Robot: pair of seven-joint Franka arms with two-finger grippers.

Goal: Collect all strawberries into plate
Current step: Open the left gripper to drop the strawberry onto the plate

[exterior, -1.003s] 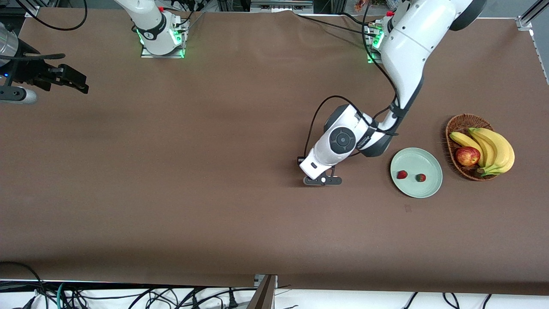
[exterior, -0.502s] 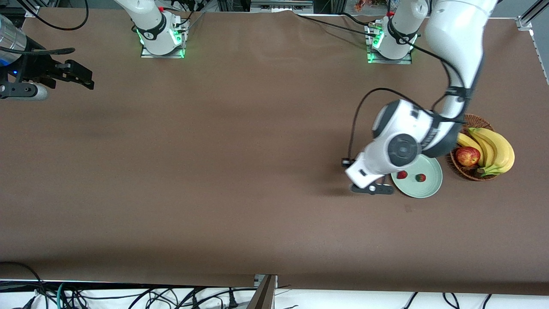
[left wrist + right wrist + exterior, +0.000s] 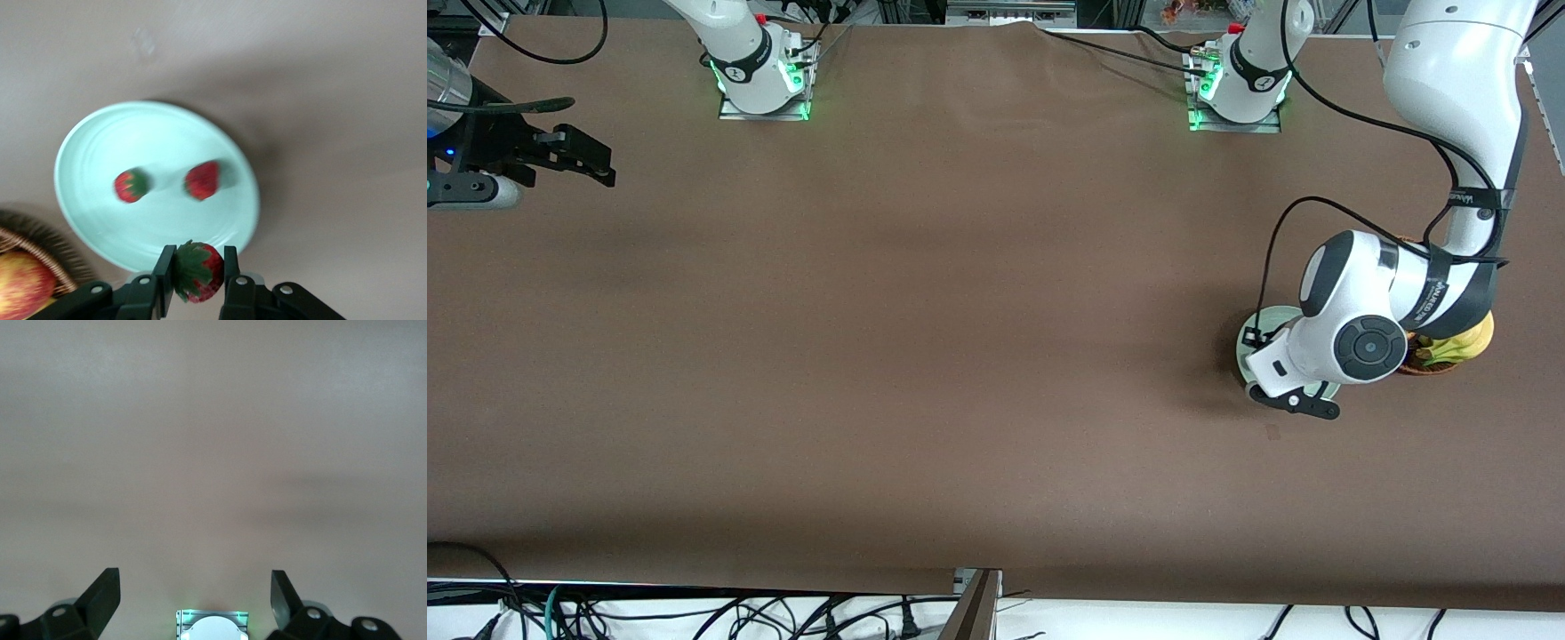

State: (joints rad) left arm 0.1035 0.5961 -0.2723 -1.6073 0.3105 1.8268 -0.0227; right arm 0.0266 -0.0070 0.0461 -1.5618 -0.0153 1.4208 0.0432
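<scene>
The pale mint-green plate (image 3: 93,147) holds two strawberries, one (image 3: 131,185) beside the other (image 3: 203,180). My left gripper (image 3: 198,273) is shut on a third strawberry (image 3: 208,270), red with a green cap, and holds it in the air over the plate's rim. In the front view the left arm's wrist (image 3: 1352,342) covers most of the plate (image 3: 1249,331), and the berries are hidden there. My right gripper (image 3: 596,164) is open and empty, waiting over the table at the right arm's end; its wrist view shows the open gripper (image 3: 195,587) above bare tabletop.
A brown wicker basket (image 3: 40,240) with a red apple (image 3: 20,283) stands beside the plate, toward the left arm's end. In the front view the bananas (image 3: 1463,342) in it show past the wrist. The right arm's base (image 3: 212,627) shows in the right wrist view.
My left arm has swung toward its own end of the table, from over bare tabletop to over the plate. The right gripper has barely shifted.
</scene>
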